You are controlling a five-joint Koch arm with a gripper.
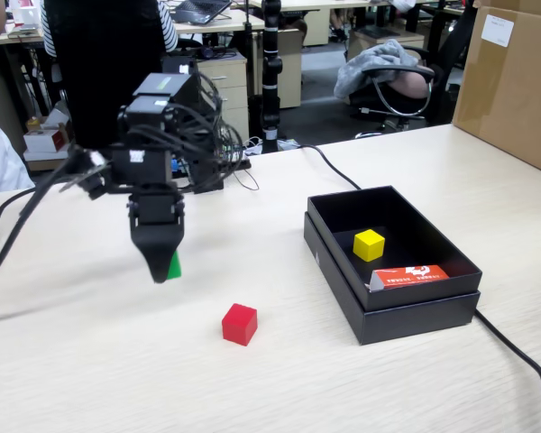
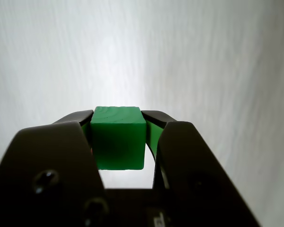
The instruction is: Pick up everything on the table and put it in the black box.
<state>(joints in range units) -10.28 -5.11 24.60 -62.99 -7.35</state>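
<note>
My gripper [image 1: 165, 268] points down over the left part of the table [image 1: 252, 379], shut on the green cube [image 1: 174, 265] and holding it just above the tabletop. In the wrist view the green cube [image 2: 118, 139] is clamped between both jaws of the gripper [image 2: 118, 120]. The red cube [image 1: 239, 324] lies on the table to the right of and nearer than the gripper. The yellow cube [image 1: 369, 244] lies inside the black box [image 1: 343, 271] at the right.
A flat orange-red and white carton [image 1: 410, 276] lies in the box beside the yellow cube. A black cable [image 1: 514, 347] runs past the box's right corner. A big brown carton [image 1: 514, 81] stands at the far right. Cables trail left of the arm.
</note>
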